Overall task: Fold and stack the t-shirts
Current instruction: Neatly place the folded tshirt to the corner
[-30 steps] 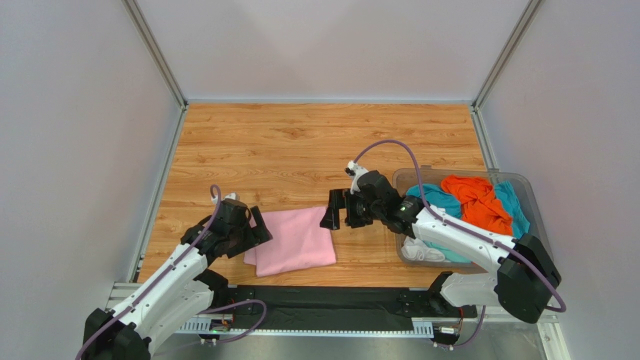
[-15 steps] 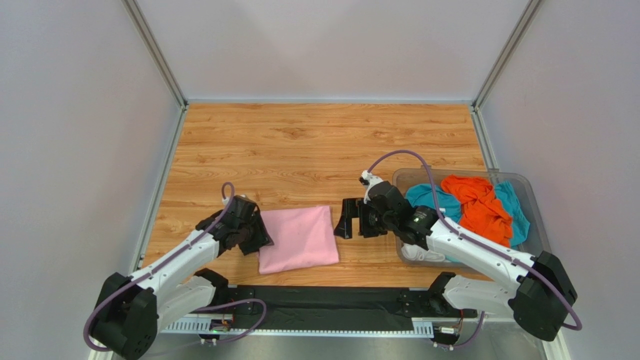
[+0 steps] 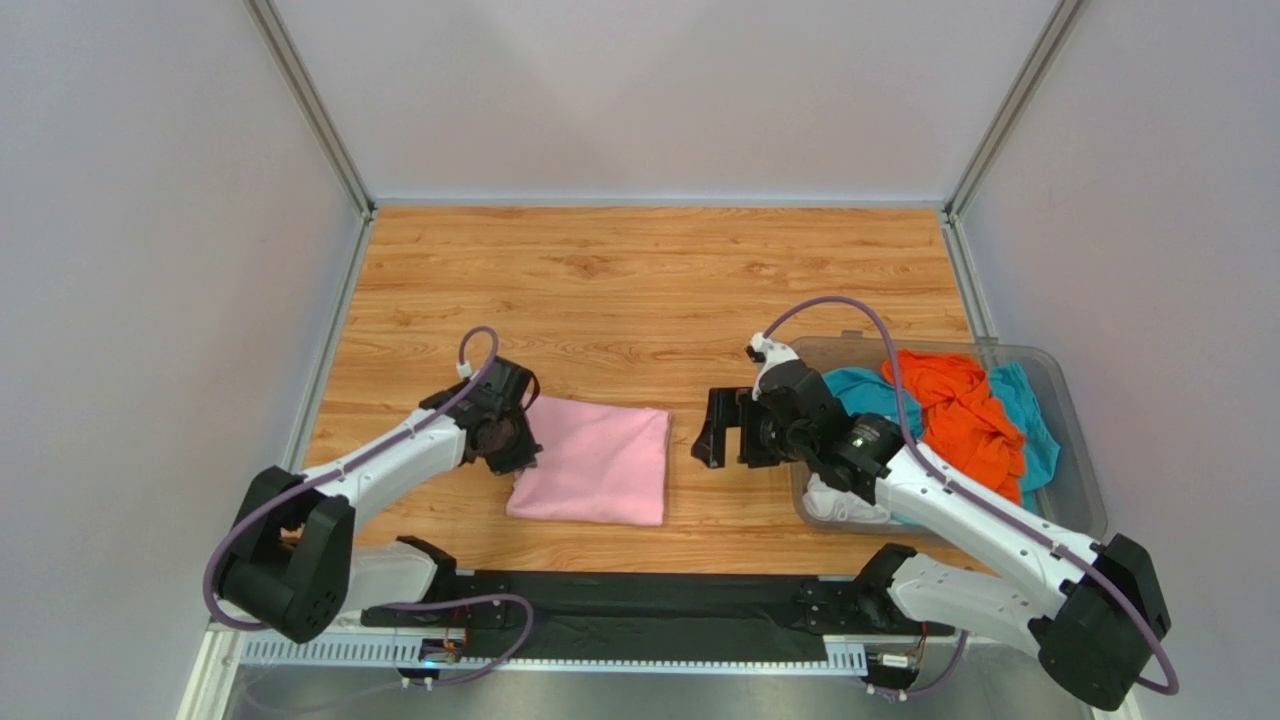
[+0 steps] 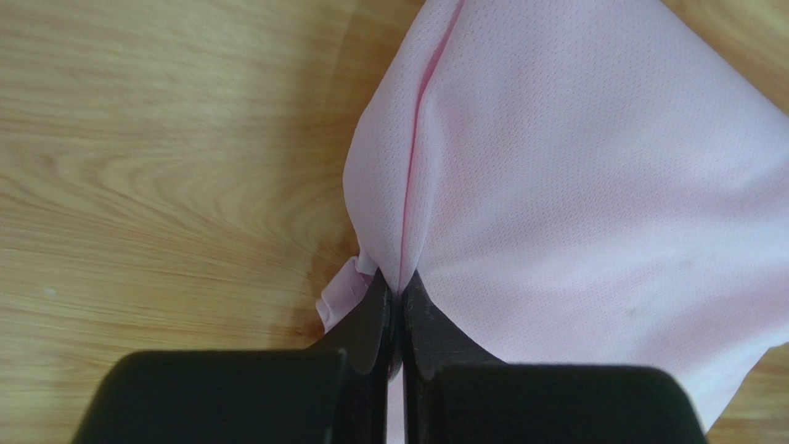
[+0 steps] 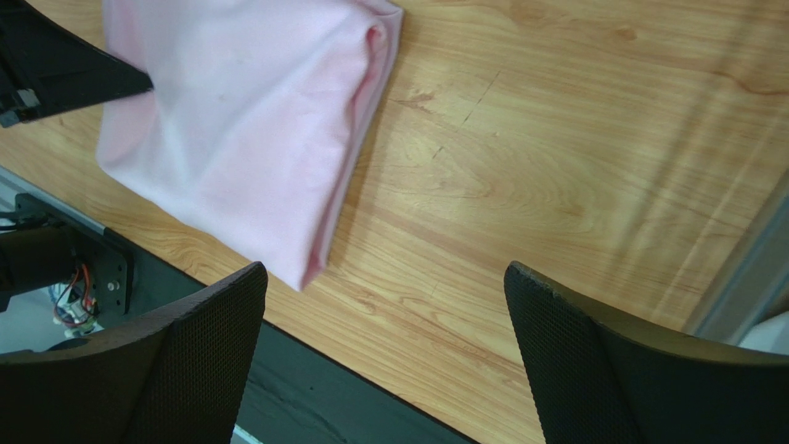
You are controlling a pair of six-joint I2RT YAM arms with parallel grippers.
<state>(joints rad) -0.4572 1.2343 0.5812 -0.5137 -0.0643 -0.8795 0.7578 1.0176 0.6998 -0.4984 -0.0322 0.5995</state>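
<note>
— At eight o'clock on the table (image 3: 601, 285), pinching the left edge of the pink t-shirt (image 3: 594, 465) with the left gripper (image 4: 400, 294), pressed together on a ridge of cloth.
— Good. Lift only a little, carry toward three o'clock, lay edge on edge.
— And the right gripper (image 3: 724, 438), at four o'clock?
— Spread wide, holding nothing. Better to press the right edge down. Afterwards, orange t-shirt (image 3: 947, 405), teal t-shirt (image 3: 872, 398), white t-shirt (image 3: 842, 503), waiting inside the clear bin (image 3: 992, 348) at three o'clock.

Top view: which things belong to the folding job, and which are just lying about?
Job: pink t-shirt, pinched in left pincer; orange t-shirt, teal t-shirts, white t-shirt, all crumpled.
Lying about: clear plastic bin; wooden table.
</note>
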